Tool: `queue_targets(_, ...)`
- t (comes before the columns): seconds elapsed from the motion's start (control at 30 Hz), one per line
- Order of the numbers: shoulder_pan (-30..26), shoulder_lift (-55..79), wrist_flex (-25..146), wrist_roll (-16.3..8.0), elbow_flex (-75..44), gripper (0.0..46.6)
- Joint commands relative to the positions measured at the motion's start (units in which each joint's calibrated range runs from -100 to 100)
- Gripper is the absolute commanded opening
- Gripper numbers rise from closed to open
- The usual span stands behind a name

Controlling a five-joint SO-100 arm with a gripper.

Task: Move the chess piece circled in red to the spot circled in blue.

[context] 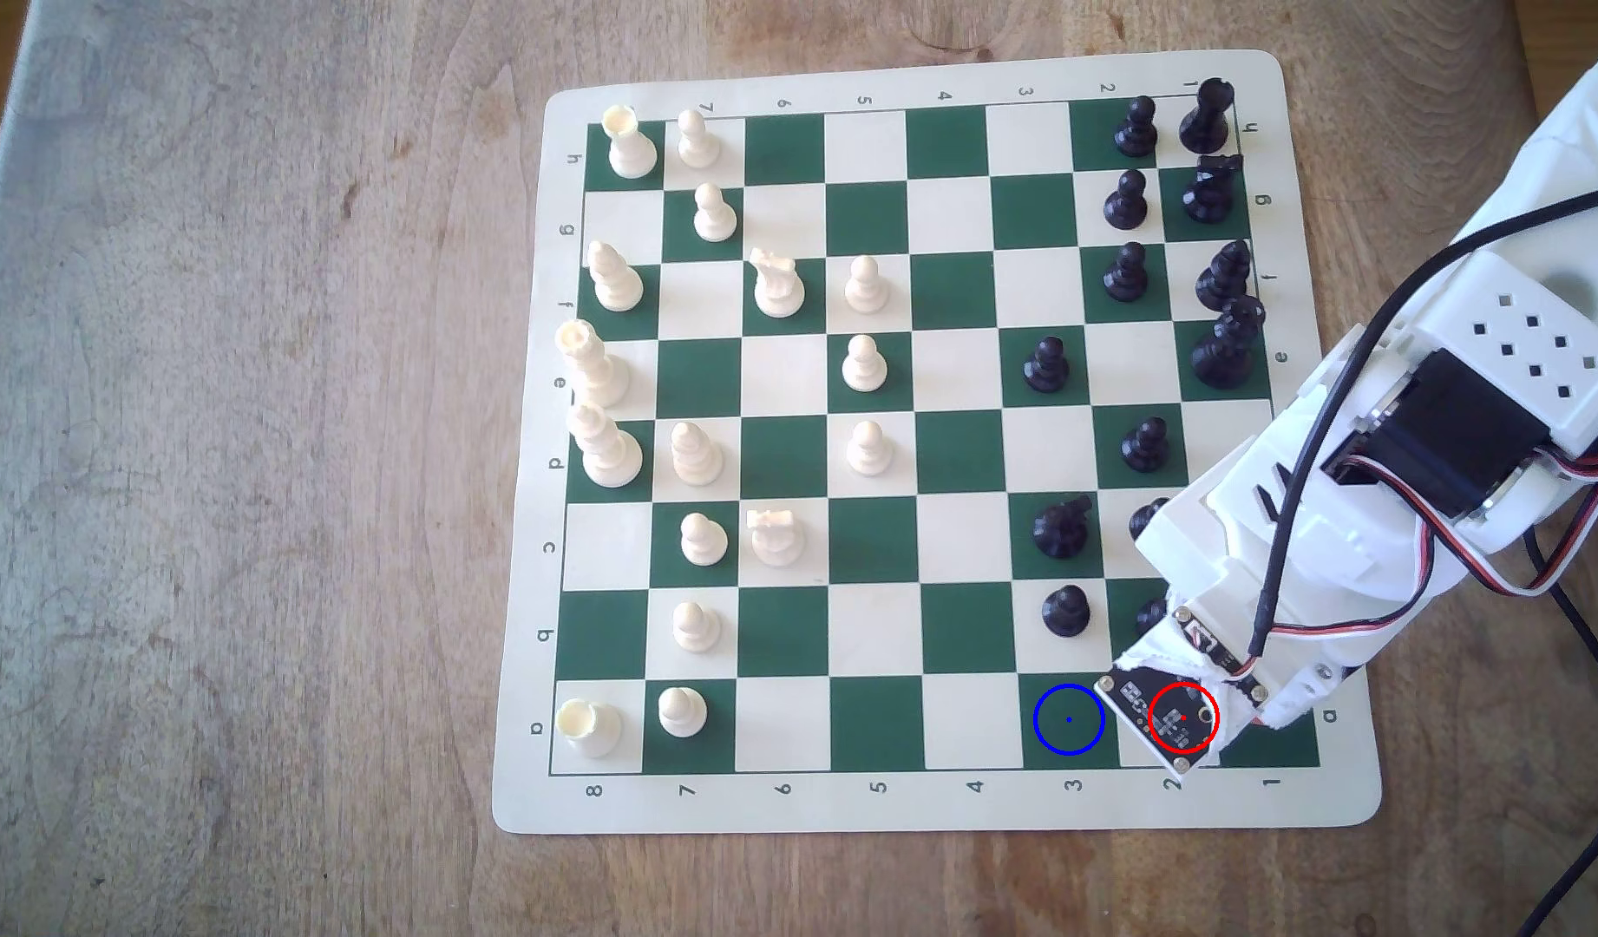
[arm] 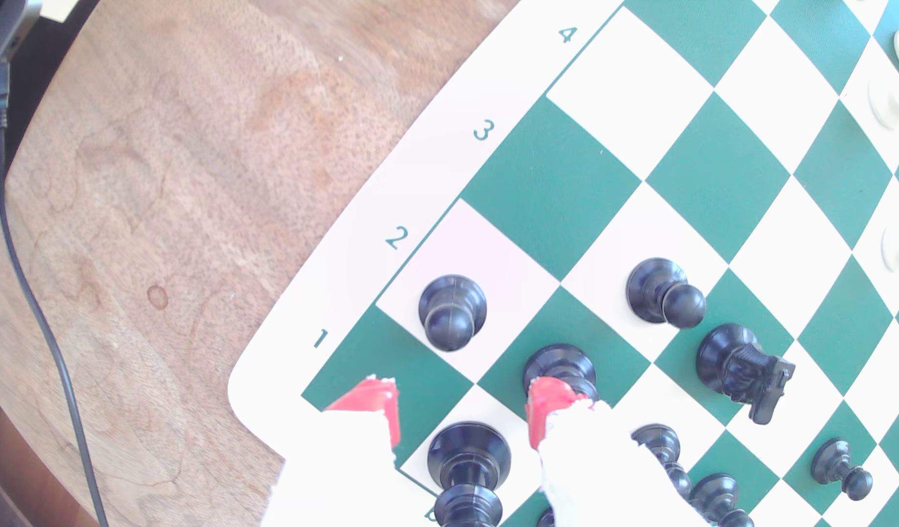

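In the wrist view the black pawn (arm: 452,314) stands upright on the cream corner-row square beside the numeral 2. My gripper (arm: 460,405) is closing, its red-padded fingertips (arm: 371,403) still apart and just short of the pawn, nothing between the pads. The dark green spot (context: 1068,719) with the blue circle is bare, one square towards the exterior view's left of the red circle; it is the green square (arm: 549,187) beside the numeral 3. In the exterior view my wrist's camera board (context: 1165,712) covers the red-circled square, hiding the pawn.
A taller black piece (arm: 468,466) stands between my fingers, nearer the wrist. Another black pawn (arm: 559,362) sits right behind one finger. A further pawn (arm: 660,294) and a black knight (arm: 741,370) stand close by. The mat's edge (context: 958,815) and wooden table (context: 237,450) lie beyond.
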Motion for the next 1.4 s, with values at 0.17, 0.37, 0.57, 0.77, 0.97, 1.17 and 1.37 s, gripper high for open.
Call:
queue_targets(0.17, -2.8, 3.9, -4.0, -1.5, -0.9, 11.6)
queue_targets(0.37, -2.8, 6.7, -5.7, -1.7, -0.5, 10.7)
queue_targets(0.57, -2.6, 8.8, -6.0, -1.7, -0.6, 10.7)
queue_targets(0.77, -2.6, 11.2, -6.6, -1.7, -1.0, 10.0)
queue_targets(0.97, -2.6, 12.8, -7.4, -1.7, -1.1, 9.3)
queue_targets(1.17, -2.5, 14.7, -8.9, -1.9, -1.4, 9.3)
queue_targets(1.37, -2.4, 15.8, -9.5, -1.9, -1.9, 9.5)
